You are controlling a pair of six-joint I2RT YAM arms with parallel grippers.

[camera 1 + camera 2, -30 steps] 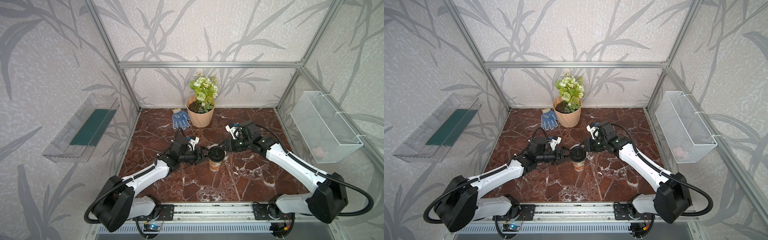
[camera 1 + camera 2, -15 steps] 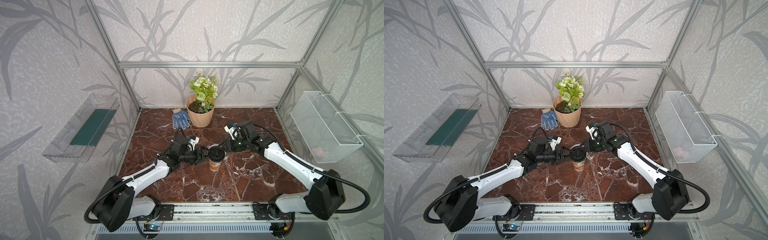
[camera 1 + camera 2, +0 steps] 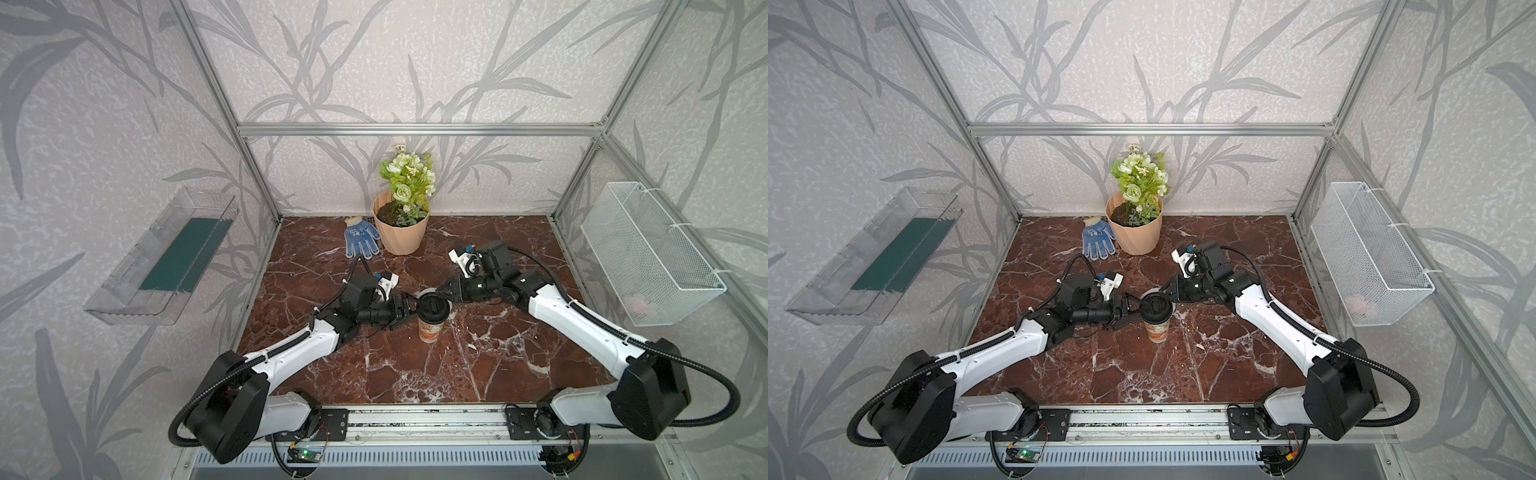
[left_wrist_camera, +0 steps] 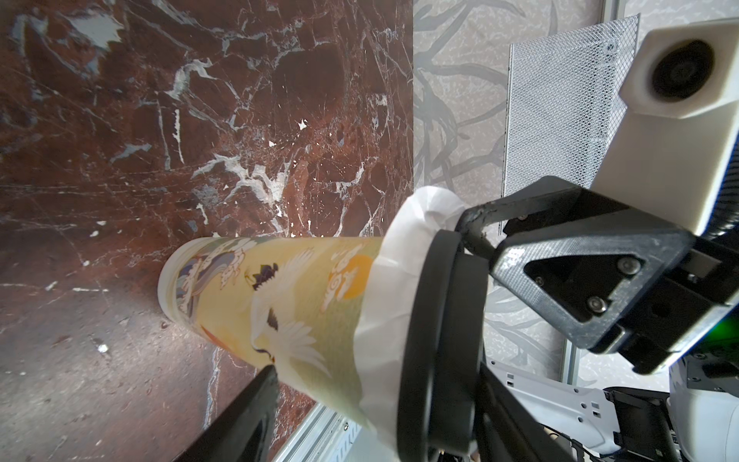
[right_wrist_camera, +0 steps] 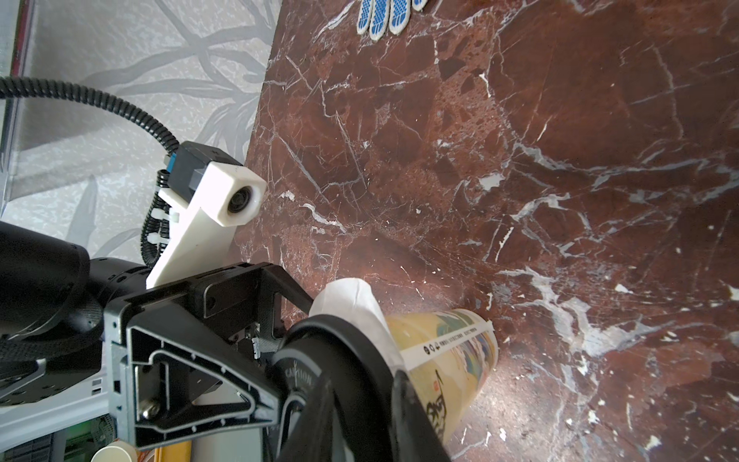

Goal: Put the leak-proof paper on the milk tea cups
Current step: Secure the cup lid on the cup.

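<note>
Holds the right hand (image 3: 445, 293) at the 2 o'clock side of the black lid (image 4: 436, 320), rolled on its side, fingers stacked one above the other. Shows one finger (image 4: 474, 218) hooked onto the lid's edge and hides its mate behind the lid, so cannot tell whether clamped on the rim or merely bracketing it. Holds the left hand (image 3: 410, 310) at 9 o'clock of the same lid, rolled likewise, fingers plainly apart: one (image 4: 252, 416) low beside the wall of the milk tea cup (image 4: 280, 288), the other up past the lid, nothing pinched between them. Finds the leak-proof paper (image 4: 384, 320) already draped over the cup's mouth, trapped under the lid and hanging as a crumpled skirt round the rim. Stands the cup upright near the middle of the counter (image 3: 478, 365), long axis vertical. Puts paper and lid at 8 o'clock from the right hand and 3 o'clock from the left, both about equally near. Judges the paper step as good as done, with likely only a seating press on the lid left. Calls for a push straight down along the cup's axis, to avoid tipping it with a sideways shove. Leaves the flower pot (image 3: 401, 237) and the glove (image 3: 360, 241) side by side, at 11 to 12 o'clock by the back wall.
</note>
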